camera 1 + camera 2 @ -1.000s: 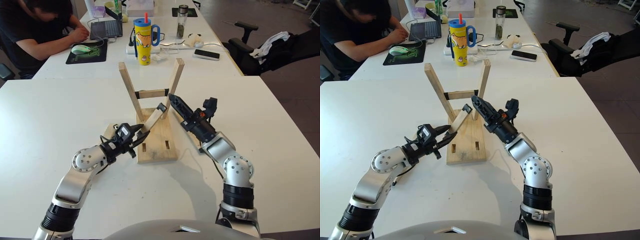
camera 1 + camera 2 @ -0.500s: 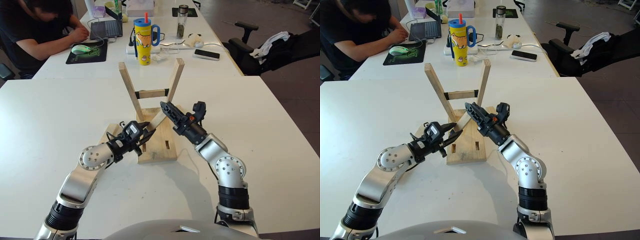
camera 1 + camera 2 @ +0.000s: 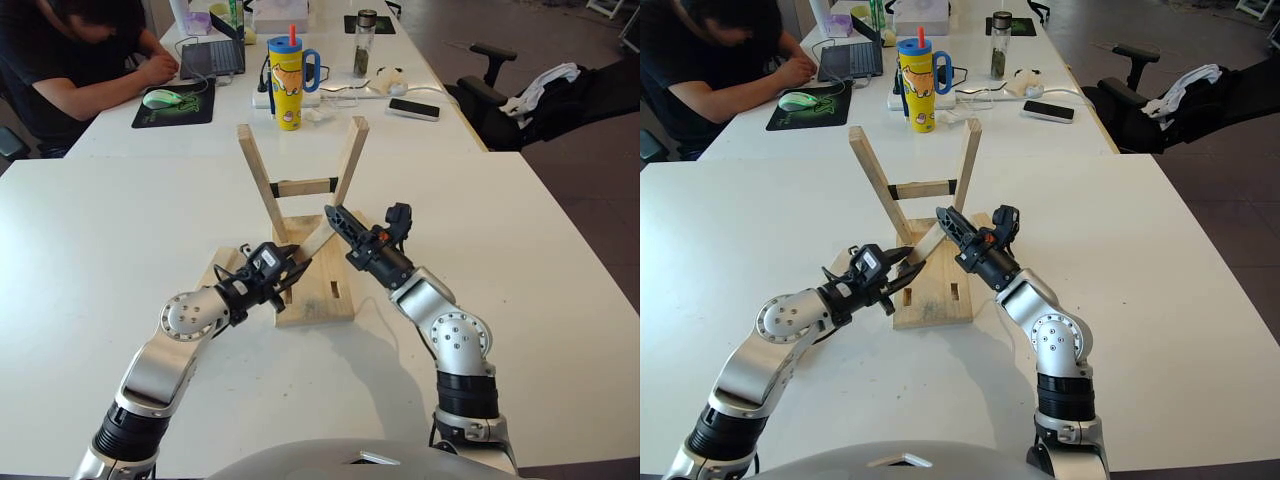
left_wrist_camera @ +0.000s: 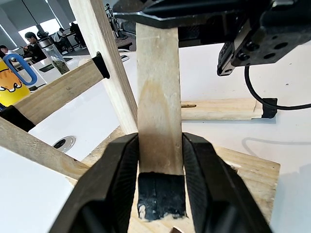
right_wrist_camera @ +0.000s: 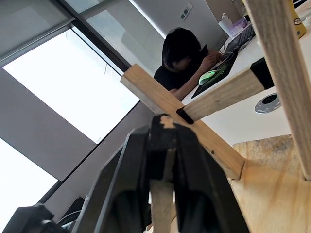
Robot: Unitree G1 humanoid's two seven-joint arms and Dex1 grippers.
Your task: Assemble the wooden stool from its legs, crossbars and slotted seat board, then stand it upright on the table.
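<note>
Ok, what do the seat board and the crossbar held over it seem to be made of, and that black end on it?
Seat board: pale wood, apparently unvarnished; grain streaks and a matte face. Crossbar: the same light wood, with lengthwise grain. Its black end: possibly paint or a rubbery coating, scuffed and uneven; I cannot tell which.
</note>
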